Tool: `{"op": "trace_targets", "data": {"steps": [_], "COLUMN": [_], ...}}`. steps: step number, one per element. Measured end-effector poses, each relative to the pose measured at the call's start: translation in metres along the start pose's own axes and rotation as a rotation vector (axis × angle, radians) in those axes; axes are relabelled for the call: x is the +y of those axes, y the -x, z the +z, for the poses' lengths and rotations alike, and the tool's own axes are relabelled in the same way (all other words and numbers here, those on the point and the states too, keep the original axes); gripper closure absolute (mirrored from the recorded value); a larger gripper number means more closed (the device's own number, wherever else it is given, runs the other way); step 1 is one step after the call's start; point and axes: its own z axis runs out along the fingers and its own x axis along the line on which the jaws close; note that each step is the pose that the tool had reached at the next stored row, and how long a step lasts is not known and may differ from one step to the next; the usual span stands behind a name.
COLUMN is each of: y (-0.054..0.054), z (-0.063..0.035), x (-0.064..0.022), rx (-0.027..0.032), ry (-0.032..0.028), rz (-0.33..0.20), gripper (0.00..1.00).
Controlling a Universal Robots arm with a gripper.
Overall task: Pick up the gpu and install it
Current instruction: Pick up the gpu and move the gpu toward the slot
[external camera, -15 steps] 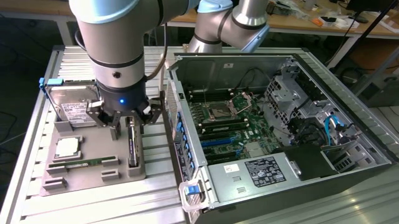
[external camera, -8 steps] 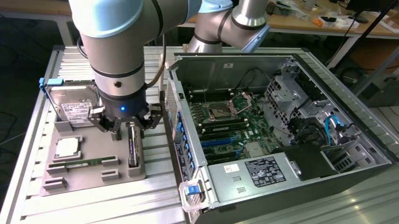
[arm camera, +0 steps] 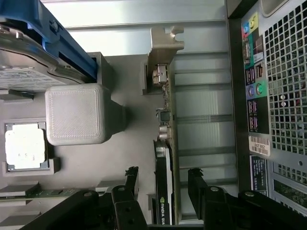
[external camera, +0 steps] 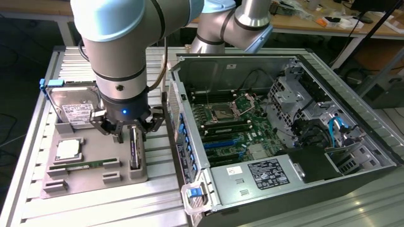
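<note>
Gpu (arm camera: 163,143) on edge, downward pincer (arm camera: 163,171) astride (jaws wide)

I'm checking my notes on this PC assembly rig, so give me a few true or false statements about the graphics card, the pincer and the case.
1. The gpu stands on edge in the grey tray. True.
2. The pincer is shut on the gpu. False: it is open, with one finger on each side of the card and a gap showing on both sides.
3. The gpu is seated in the computer case. False: it is in the tray beside the case.
4. The hard drive in its blue frame rests on the same tray. True.
</note>
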Motion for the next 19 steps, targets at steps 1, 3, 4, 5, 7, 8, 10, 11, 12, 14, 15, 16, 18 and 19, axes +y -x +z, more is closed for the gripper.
{"op": "trace_targets", "data": {"steps": [1,3,4,5,7,8,10,11,12,14,15,16,18,19], "y": [0.0000,-0.0001,0.0000,0.0000,0.0000,-0.0001,0.0000,0.0000,0.0000,0.0000,0.0000,0.0000,-0.0001,0.0000], "z": [0.0012,0.0016,0.0017,0.0021,0.0024,0.0025,0.0027,0.0027,0.0027,0.0027,0.0027,0.0027,0.0027,0.0027], "x": [-0.0001,-0.0002,-0.0001,-0.0002,-0.0002,-0.0002,-0.0002,-0.0002,-0.0002,-0.0002,-0.0002,-0.0002,-0.0002,-0.0002], "rx": [0.0001,0.0003,0.0003,0.0001,0.0001,0.0002,0.0000,0.0001,0.0001,0.0001,0.0001,0.0001,0.0001,0.0000], "ry": [-0.0001,-0.0004,-0.0004,-0.0001,-0.0002,-0.0003,-0.0001,-0.0002,-0.0001,-0.0002,-0.0001,-0.0002,-0.0002,-0.0001], "rz": [0.000,0.000,0.000,0.000,0.000,0.000,0.000,0.000,0.000,0.000,0.000,0.000,0.000,0.000], "gripper": [0.46,0.46,0.46,0.46,0.46,0.46,0.46,0.46,0.46,0.46,0.46,0.46,0.45,0.39]}}
